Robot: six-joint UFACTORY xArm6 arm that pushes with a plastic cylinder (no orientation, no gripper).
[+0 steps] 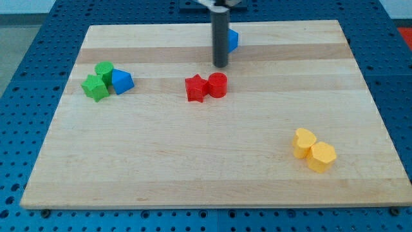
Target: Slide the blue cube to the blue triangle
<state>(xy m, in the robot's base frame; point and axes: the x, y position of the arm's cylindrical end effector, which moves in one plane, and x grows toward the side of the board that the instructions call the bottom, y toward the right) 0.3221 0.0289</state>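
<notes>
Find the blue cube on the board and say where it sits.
The blue cube sits near the view's top, just right of centre, partly hidden behind the dark rod, whose tip rests just below-left of it, above the two red blocks.

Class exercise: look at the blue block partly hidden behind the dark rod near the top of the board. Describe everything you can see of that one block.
The blue block lies on the pale wooden board near the view's top edge, right of centre. Only its right part shows; the dark rod hides the rest, so its full shape is hard to confirm. It looks like smooth, solid-coloured plastic with flat faces, the top lighter than the side. My tip ends just below and left of it in the view; whether the rod touches it cannot be told. The nearest other blocks are the two red ones below it in the view.
</notes>
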